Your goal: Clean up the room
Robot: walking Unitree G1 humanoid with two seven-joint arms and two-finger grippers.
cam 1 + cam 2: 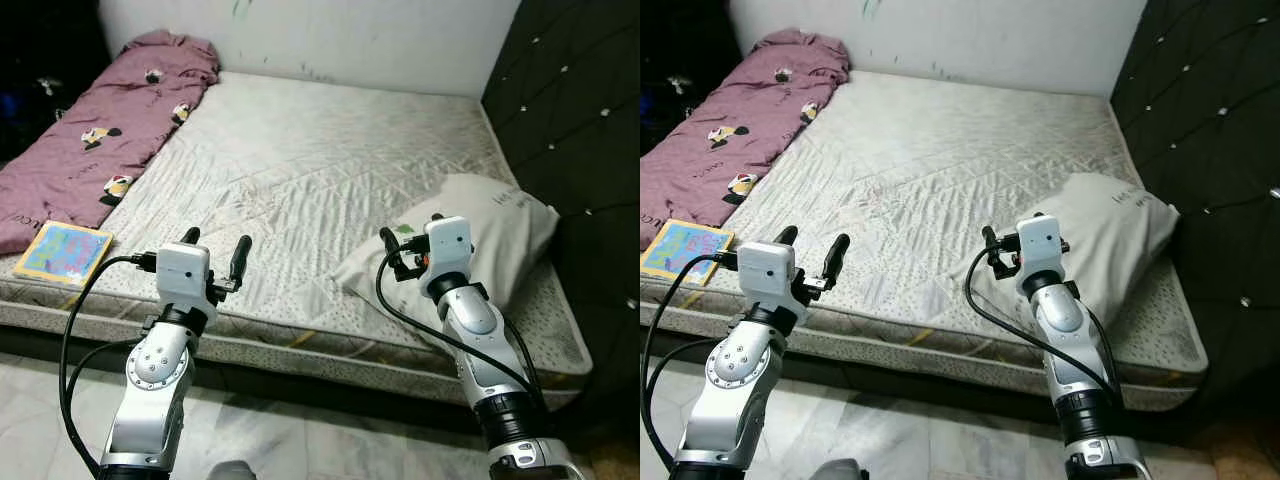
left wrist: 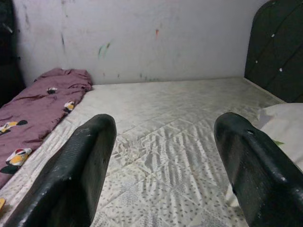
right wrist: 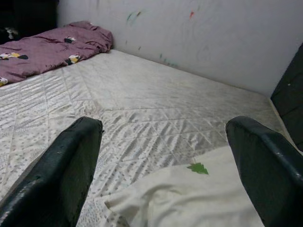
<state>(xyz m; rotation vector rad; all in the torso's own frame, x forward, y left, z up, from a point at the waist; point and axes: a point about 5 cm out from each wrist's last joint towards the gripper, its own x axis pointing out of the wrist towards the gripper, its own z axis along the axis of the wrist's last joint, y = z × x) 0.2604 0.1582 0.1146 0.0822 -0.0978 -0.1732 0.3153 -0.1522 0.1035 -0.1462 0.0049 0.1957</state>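
Observation:
A white pillow point(image 1: 490, 230) with a small green leaf print lies at the right side of the bare quilted mattress point(image 1: 320, 150), near its front edge. A crumpled purple blanket point(image 1: 100, 130) with cartoon prints runs along the left side. A colourful book point(image 1: 64, 252) lies on the front left corner. My left gripper point(image 1: 215, 248) is open over the front edge, nothing between its fingers point(image 2: 90, 161). My right gripper point(image 1: 412, 235) is open just above the pillow's point(image 3: 189, 198) left end, not touching it.
A black tufted headboard point(image 1: 580, 120) rises along the right side of the bed. A white wall point(image 1: 330, 40) with faint marks stands behind it. Pale tiled floor point(image 1: 300, 440) lies between me and the mattress edge. The far left is dark.

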